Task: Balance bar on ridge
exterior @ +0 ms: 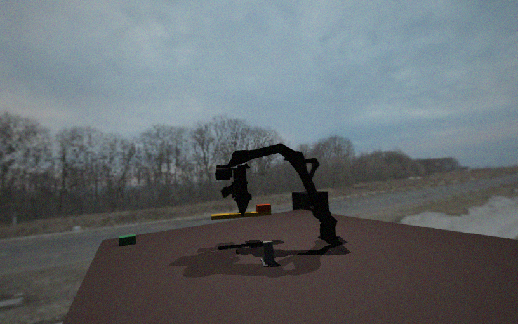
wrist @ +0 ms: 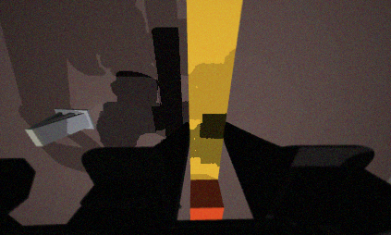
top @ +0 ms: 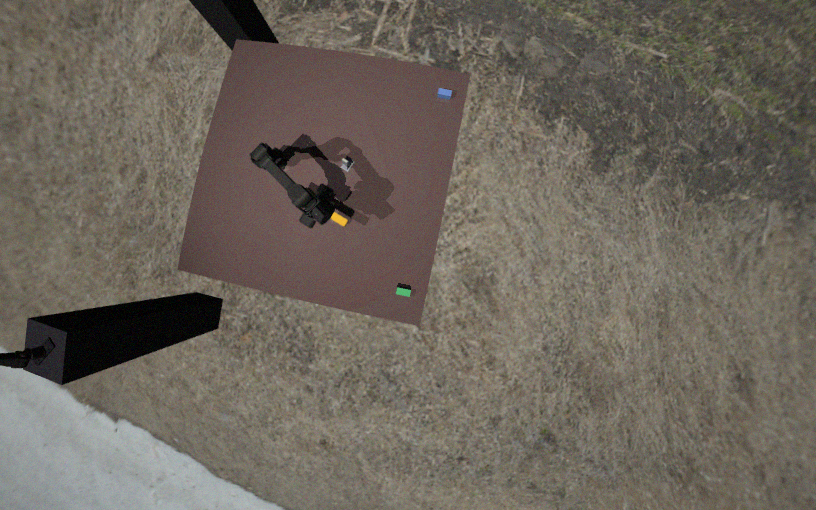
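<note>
The long yellow bar [top: 339, 218] [exterior: 223, 216] [wrist: 213, 32] is held in the air, roughly level, with its shadow apart from it on the table. A red-orange block [exterior: 263, 208] [wrist: 206, 214] sits on one end of the bar. My gripper [exterior: 242, 213] [wrist: 205, 126] points down and is shut on the bar, between its middle and the block. The small grey ridge [top: 348, 164] [exterior: 268, 253] [wrist: 63, 128] stands upright on the table, lower than the bar. It is to the left in the wrist view, and the bar is not over it. My fingertips are hidden in the top view.
The brown table [top: 259, 76] [exterior: 333, 290] carries a green block [top: 403, 292] [exterior: 127, 240] near one corner and a blue block [top: 444, 93] near another. Dark arm shadows lie around the ridge. A thick black beam [top: 126, 335] is outside the table edge.
</note>
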Available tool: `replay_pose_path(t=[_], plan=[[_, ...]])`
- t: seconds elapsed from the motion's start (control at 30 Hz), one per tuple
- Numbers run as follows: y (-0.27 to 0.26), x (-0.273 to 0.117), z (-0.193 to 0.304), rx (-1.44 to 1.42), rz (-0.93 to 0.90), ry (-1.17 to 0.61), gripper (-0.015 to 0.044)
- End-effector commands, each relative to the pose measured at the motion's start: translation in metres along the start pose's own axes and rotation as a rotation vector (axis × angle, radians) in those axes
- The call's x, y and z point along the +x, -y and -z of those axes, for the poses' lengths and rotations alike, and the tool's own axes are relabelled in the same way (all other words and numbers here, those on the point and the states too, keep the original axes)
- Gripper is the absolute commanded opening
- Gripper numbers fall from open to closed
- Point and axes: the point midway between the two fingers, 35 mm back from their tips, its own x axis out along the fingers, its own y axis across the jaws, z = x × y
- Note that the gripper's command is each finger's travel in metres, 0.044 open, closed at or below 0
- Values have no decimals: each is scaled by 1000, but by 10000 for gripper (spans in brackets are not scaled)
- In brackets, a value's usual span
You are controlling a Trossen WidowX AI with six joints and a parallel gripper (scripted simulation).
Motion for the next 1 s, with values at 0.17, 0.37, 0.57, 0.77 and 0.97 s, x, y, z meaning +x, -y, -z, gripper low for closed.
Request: replay_pose_path(t=[0.17, 0.37, 0.57, 0.77, 0.97], plan=[[-14, -10, -3, -85, -3, 11, 0], [-37, -11, -8, -224, -4, 12, 0], [-60, -11, -11, -360, -5, 13, 0], [-83, -11, -14, -493, -6, 14, 0], [-107, -12, -14, -623, -7, 15, 0]])
